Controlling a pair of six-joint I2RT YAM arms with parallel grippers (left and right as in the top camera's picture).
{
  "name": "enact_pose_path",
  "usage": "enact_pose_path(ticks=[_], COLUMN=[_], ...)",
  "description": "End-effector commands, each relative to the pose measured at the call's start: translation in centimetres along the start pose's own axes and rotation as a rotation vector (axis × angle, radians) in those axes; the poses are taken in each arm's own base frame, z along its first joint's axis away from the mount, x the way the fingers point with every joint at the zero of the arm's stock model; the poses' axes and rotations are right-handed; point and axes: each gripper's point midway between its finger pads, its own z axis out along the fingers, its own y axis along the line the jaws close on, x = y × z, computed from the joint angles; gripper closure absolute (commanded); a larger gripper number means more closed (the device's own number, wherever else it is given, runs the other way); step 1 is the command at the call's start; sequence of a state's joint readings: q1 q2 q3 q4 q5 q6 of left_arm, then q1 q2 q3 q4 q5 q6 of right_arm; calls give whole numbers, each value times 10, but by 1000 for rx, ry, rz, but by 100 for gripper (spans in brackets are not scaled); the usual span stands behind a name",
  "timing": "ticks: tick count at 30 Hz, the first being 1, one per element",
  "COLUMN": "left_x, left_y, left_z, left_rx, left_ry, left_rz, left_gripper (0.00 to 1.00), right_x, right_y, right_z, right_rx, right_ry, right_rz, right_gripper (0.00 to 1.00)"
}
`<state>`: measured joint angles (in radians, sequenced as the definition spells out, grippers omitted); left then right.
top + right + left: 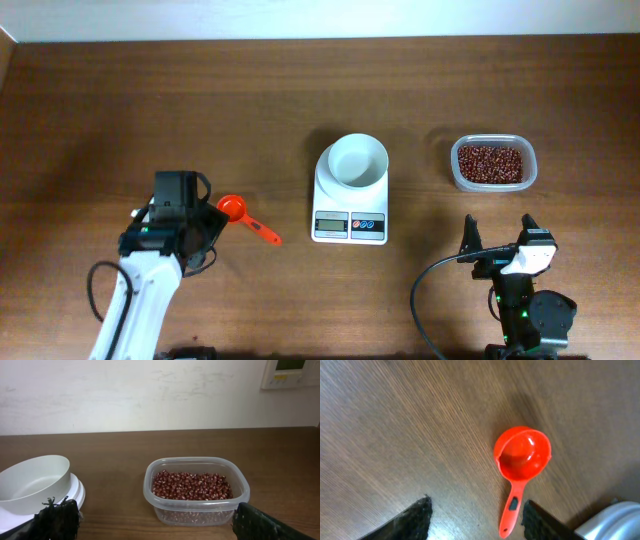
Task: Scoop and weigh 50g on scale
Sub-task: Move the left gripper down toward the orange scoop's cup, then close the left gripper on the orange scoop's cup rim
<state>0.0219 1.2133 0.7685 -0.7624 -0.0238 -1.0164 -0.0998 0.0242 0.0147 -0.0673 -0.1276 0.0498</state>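
Brown wood-grain table (120,110) carries everything. The white scale (350,225) sits near its middle, display and buttons facing the arms, with an empty white bowl (358,162) on its platform. A clear tub (492,164) of red-brown beans stands to its right. The orange scoop (245,218) lies left of the scale, its handle below the left gripper (476,502)'s parted fingers, not clamped. The right gripper (498,235) gapes wide before the tub, holding nothing.
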Motion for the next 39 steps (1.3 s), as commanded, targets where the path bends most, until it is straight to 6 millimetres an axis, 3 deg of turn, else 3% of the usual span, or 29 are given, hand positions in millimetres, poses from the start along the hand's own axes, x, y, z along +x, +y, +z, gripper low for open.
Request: enact_pose_path(ticks=[1, 4, 9, 17, 28, 39], left_x=[10, 12, 8, -3, -1, 5], left_y=[2, 5, -2, -18, -16, -26], left_z=[27, 50, 68, 70, 77, 77], left_rx=[-47, -92, -80, -17, -27, -15], left_ry=[71, 99, 94, 45, 54, 30], left_rz=[-13, -12, 25, 55, 109, 168], left_gripper=[49, 47, 49, 51, 65, 67], right_x=[4, 4, 4, 4, 4, 4], right_y=[1, 1, 1, 1, 1, 1], right_z=[1, 1, 1, 1, 1, 1], right_rx=[-3, -3, -3, -3, -3, -3], right_ry=[8, 8, 9, 8, 9, 8], right_rz=[7, 7, 7, 7, 7, 7], right_gripper=[1, 1, 1, 1, 1, 1])
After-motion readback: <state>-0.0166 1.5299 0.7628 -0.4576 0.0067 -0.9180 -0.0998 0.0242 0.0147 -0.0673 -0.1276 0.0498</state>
